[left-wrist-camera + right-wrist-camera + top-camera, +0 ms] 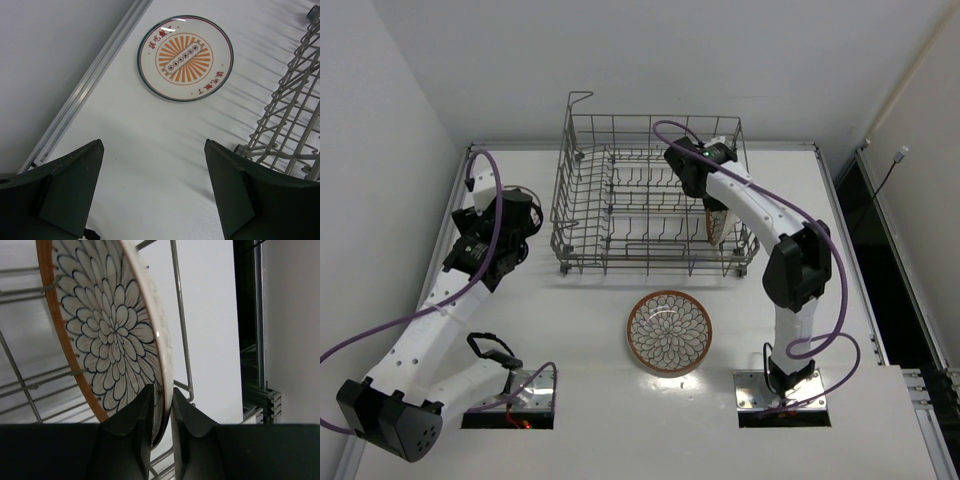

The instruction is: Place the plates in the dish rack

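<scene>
Plate (110,330) rim pinched in right gripper (161,407), rack's (640,262) right end; seat it fully before release; left gripper (155,190) wide, empty.

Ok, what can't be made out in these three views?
Top view: the green-rimmed plate is missing, probably under the left arm.
Top view: the held flower-pattern plate is mostly covered by the right arm; its seating among the dish rack tines is unclear.
Right wrist view: the plate's lower rim is hidden by the right pincer.
Left wrist view: red characters too small to read.
</scene>
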Available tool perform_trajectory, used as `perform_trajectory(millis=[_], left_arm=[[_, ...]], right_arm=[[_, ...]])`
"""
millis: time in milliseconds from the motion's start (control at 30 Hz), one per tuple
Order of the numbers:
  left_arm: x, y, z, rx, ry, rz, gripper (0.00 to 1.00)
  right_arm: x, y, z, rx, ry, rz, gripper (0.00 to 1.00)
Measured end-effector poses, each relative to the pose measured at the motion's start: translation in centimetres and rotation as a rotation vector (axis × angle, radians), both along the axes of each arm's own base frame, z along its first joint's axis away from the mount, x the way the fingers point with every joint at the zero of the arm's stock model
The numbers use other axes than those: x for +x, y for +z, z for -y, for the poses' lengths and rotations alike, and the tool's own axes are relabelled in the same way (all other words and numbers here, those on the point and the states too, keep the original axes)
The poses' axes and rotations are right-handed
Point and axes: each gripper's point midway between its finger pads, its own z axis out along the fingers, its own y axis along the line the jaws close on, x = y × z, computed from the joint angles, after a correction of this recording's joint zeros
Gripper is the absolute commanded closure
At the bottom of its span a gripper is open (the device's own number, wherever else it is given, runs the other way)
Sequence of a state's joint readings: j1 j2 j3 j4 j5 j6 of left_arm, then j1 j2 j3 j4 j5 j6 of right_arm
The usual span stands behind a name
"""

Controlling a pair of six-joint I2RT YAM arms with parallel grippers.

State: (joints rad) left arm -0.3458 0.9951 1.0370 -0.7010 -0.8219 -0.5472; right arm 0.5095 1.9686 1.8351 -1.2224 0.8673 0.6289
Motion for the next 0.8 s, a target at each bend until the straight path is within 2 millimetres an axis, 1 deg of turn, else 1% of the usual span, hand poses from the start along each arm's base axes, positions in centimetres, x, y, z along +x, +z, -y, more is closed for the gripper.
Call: perform_trajectory(millis=[133,167,267,300,400,533,567,633,700,767,800], left_arm=[[-0.1,-0.5,0.0,-0.004,0.0,-0.007,0.2],[-0.2,-0.6,0.0,-0.006,0.0,-0.009,0.2],[-0.2,-0.8,0.0,-0.007,0.001,-0.012,0.2],[-0.2,-1.0,0.0,-0.006,0.002,-0.015,0.2],[-0.2,-1.1,0.1,-0.009,-0.002,-0.018,0.2],[-0.2,-1.1,0.2,-0.013,-0.007,-0.02,0.2],[-0.2,-1.1,0.2,-0.013,-0.008,-0.019,0.2],[-0.2,-1.1,0.3,-0.015,-0.01,-0.02,0.2],[-0.1,-1.1,0.3,-0.017,-0.011,-0.018,0.2],[-0.1,-1.1,0.4,-0.018,-0.012,-0.014,0.2],[0.0,-1.1,0.4,-0.019,-0.013,-0.014,0.2]], right_arm=[[-0.6,-0.1,-0.7,0.025,0.019,-0.062,0.73],[-0.6,0.0,-1.0,0.042,0.024,-0.069,0.68],[0.0,1.6,-2.0,0.099,0.044,-0.049,0.57],[0.2,2.3,-2.2,0.115,0.048,-0.036,0.56],[0.6,4.2,-2.5,0.171,0.07,0.002,0.56],[-0.4,6.8,-2.1,0.245,0.098,0.035,0.56],[-1.0,7.2,-2.0,0.27,0.11,0.04,0.56],[-3.3,7.6,-1.6,0.326,0.141,0.034,0.56],[-6.6,6.9,-1.4,0.417,0.185,0.028,0.56],[-10.8,5.5,-1.6,0.549,0.252,0.035,0.56],[-12.5,4.8,-1.9,0.608,0.283,0.041,0.56]])
